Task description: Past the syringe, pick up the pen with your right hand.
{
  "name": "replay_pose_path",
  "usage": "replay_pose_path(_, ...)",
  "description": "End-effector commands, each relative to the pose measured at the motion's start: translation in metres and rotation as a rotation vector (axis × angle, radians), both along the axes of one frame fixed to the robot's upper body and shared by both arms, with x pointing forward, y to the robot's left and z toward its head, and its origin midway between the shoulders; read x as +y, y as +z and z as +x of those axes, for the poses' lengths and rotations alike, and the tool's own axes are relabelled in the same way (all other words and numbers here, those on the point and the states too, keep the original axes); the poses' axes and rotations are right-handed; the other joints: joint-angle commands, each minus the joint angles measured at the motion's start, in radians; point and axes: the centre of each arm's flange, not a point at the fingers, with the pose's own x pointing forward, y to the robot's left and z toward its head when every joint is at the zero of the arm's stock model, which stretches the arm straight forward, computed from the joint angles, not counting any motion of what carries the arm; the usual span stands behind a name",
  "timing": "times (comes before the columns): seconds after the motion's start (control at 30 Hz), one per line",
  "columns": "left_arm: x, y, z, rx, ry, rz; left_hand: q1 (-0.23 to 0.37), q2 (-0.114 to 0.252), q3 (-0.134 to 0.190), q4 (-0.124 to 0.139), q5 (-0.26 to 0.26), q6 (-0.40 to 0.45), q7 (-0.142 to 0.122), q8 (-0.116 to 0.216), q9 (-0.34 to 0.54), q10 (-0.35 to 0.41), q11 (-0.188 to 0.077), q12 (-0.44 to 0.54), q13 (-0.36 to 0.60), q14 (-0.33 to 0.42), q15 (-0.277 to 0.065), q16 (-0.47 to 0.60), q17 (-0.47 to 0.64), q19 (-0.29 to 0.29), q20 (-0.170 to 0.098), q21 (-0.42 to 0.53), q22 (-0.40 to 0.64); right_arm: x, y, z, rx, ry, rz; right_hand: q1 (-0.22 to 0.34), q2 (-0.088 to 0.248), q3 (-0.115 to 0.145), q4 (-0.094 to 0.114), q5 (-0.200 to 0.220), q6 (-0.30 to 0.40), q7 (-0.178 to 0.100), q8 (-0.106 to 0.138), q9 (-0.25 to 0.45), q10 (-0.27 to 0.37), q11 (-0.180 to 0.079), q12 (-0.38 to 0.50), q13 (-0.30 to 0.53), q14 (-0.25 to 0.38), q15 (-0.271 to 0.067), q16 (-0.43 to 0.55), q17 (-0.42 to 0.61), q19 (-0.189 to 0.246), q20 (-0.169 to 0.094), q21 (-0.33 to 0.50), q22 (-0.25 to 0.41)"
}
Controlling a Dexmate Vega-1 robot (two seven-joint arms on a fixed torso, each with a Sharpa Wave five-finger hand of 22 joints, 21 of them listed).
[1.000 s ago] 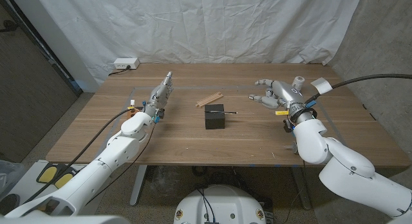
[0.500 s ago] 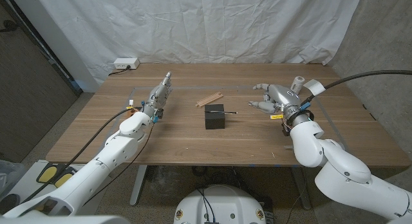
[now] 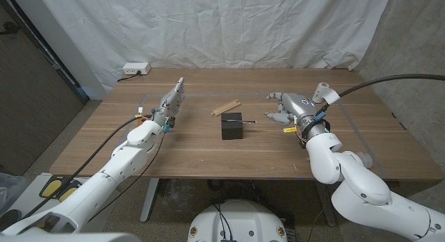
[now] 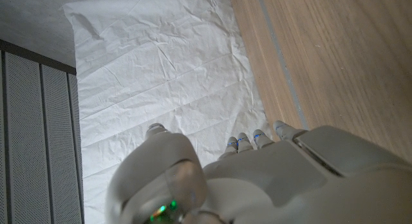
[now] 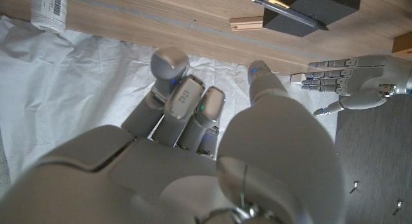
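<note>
Since the earlier frames, the right hand has swung left and lowered toward the black block at the counter's middle, fingers loosely curled on nothing. Across the block's top lies the pen, its tip overhanging to the right. Slim, light, stiff and likely slippery, it should be pinched at that overhang. On the left, the left hand waits, fingers straight, empty.

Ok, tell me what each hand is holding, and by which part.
Nothing. The right hand is empty beside the pen on the black box; the left hand is empty too.
</note>
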Motion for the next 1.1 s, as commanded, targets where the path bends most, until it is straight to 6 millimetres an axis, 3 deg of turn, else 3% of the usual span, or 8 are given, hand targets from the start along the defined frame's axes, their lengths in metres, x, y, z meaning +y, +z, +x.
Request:
replay_pose_path(0.03,0.003,0.001,-0.004,-0.020,-0.005,-0.015,0.010,0.001,-0.001,-0.006,-0.005,-0.070,0.005,0.003,0.002,-0.063,0.008,0.002,0.004,-0.053,0.006,0.000,0.001,-0.055,-0.049,0.002,0.005,0.027,0.003,-0.006,0.010,-0.014,-0.125,0.050,-0.002,0.017,0.001,0.021,-0.002,-0.010,0.002,0.018,0.001,0.003,0.005,0.003,-0.012,0.002,-0.001,0.003,-0.049,0.003,0.013,-0.004)
replay_pose_path(0.3,0.002,0.002,-0.009,-0.024,0.001,-0.009,0.011,0.002,-0.001,-0.006,-0.005,-0.069,0.006,0.003,0.002,-0.063,0.006,0.002,0.004,-0.053,0.007,0.000,0.001,-0.055,-0.049,0.002,0.005,0.031,0.002,-0.005,0.012,-0.001,-0.143,0.074,-0.005,0.012,0.012,0.033,0.020,-0.020,0.009,0.035,-0.012,0.004,0.005,0.002,-0.035,0.003,-0.003,0.002,-0.090,0.002,0.011,-0.019)
replay_pose_path(0.53,0.001,0.001,-0.010,-0.030,0.004,-0.015,0.012,0.002,-0.002,-0.006,-0.007,-0.069,0.005,0.003,0.002,-0.063,0.008,0.002,0.004,-0.053,0.007,0.000,0.001,-0.054,-0.050,0.002,0.005,0.037,0.001,0.001,-0.002,-0.001,-0.173,0.086,0.004,0.011,0.020,0.040,0.025,-0.015,0.009,0.048,-0.005,0.004,0.009,0.002,-0.036,0.003,-0.001,0.002,-0.086,0.004,0.035,-0.013)
replay_pose_path(0.7,0.001,-0.001,-0.011,-0.030,0.003,-0.016,0.013,0.003,-0.002,-0.006,-0.007,-0.068,0.006,0.003,0.002,-0.063,0.007,0.002,0.004,-0.054,0.007,0.000,0.001,-0.054,-0.049,0.002,0.005,0.041,0.001,0.004,-0.001,-0.002,-0.179,0.092,0.008,0.011,0.024,0.043,0.069,-0.036,0.026,0.059,0.002,0.004,0.010,0.002,-0.035,0.004,0.000,0.003,-0.086,0.005,0.050,-0.011)
replay_pose_path(1.1,0.003,-0.005,-0.010,-0.029,0.002,-0.031,0.016,0.004,-0.003,-0.007,-0.008,-0.067,0.005,0.003,0.002,-0.061,0.007,0.003,0.004,-0.053,0.007,0.000,0.001,-0.055,-0.046,0.002,0.005,0.046,-0.002,0.013,-0.019,-0.072,-0.184,0.086,0.015,0.004,0.039,0.043,0.112,-0.025,0.033,0.080,0.016,0.004,0.011,0.003,-0.023,0.004,0.001,0.002,-0.089,0.004,0.079,-0.015)
